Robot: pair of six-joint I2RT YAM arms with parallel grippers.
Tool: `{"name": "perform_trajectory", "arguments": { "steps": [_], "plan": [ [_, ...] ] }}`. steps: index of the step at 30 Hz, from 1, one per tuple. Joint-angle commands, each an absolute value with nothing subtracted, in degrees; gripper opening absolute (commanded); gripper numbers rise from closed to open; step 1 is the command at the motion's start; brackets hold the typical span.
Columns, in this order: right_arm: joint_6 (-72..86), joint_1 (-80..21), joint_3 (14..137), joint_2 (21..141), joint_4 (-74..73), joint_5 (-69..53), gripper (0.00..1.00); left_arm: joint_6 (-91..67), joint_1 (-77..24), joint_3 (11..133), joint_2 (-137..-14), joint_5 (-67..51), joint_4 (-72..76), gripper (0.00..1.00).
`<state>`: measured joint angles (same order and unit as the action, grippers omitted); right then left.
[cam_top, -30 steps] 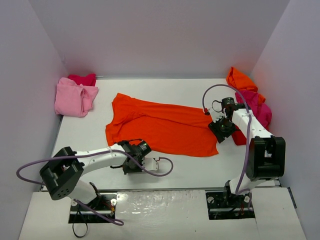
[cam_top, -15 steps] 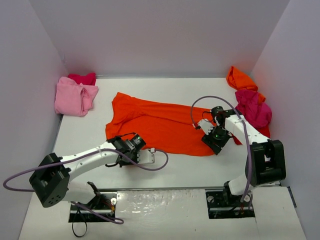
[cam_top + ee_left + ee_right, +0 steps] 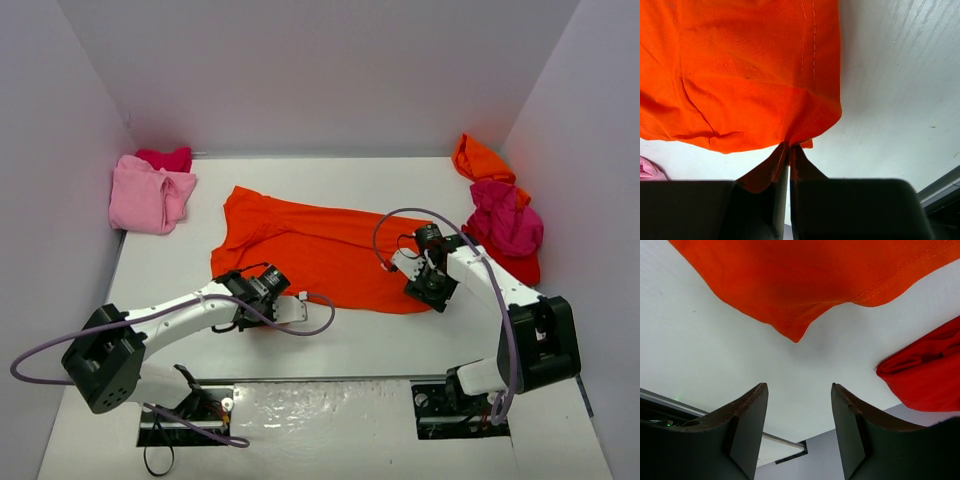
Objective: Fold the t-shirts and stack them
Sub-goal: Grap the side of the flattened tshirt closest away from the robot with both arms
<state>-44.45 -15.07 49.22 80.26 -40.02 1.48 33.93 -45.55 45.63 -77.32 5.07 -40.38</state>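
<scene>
Top external: right pincer (image 3: 430,288) has shifted inward, beside the orange-red t-shirt (image 3: 320,250).

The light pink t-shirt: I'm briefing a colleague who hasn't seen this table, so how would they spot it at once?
Look at the far left corner of the white table, by the left wall. The light pink t-shirt lies bunched there, a magenta t-shirt just behind it. It is the only pale garment in view, far lighter than that neighbour.

White counter (image 3: 380,335): bright orange-red cloth tee (image 3: 320,250) spread out mid, crumpled light pink cloth tee (image 3: 148,195) far-left, orange-and-magenta cloth heap (image 3: 500,215) far-right, maybe red underneath.
</scene>
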Motion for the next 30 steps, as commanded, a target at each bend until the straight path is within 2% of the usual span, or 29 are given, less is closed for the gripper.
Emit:
{"name": "perform_trajectory", "arguments": {
  "steps": [1, 15, 30],
  "plan": [
    [-43.45, -17.92, 47.92, 83.43, -37.66, 4.53, 0.51, 34.37, -44.70, 47.11, -76.67, 6.65, -40.08, 0.00],
    [-39.37, -24.88, 48.07, 89.93, -35.59, 6.35, 0.49, 34.45, -44.56, 46.58, -76.38, 6.50, -39.64, 0.00],
    [-38.76, -25.23, 47.28, 91.23, -34.80, 10.28, 0.47, 34.72, -44.56, 45.44, -75.50, 6.94, -39.02, 0.00]
  ]
}}
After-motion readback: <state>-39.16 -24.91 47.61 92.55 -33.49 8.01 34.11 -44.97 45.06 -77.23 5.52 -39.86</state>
